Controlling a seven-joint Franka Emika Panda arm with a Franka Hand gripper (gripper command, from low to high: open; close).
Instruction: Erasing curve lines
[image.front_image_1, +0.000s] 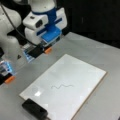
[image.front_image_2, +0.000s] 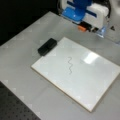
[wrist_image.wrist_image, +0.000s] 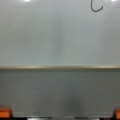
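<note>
- The end effector (image.front_image_1: 47, 48) hangs above the bare grey bench (image.front_image_1: 100, 50), off the far edge of the white board (image.front_image_1: 82, 75), at a front view's top left; in a front view it sits at the top right (image.front_image_2: 86, 27).
- Its orange-tipped fingers (image.front_image_1: 48, 50) stand wide apart and hold nothing; in the wrist view the two orange tips (wrist_image.wrist_image: 5, 112) show at the bottom corners with bare bench between them.
- The curve lines (image.front_image_1: 62, 86) are a single thin dark squiggle, intact on the board, roughly at its middle in both front views (image.front_image_2: 70, 65).
- In the wrist view only one end of the curve lines (wrist_image.wrist_image: 96, 7) shows, at the top right, well apart from the fingers.
- The board lies flat on the bench, its thin wooden edge (wrist_image.wrist_image: 60, 67) running straight across the wrist view.
- A black eraser (image.front_image_1: 34, 108) lies at the middle of the board's short edge at a front view's bottom left, overlapping the edge; in a front view it is at the middle of the board's upper left edge.
- The eraser is well apart from the end effector and from the squiggle.
- Bright light reflections (image.front_image_2: 90, 57) show on the board's surface.
</note>
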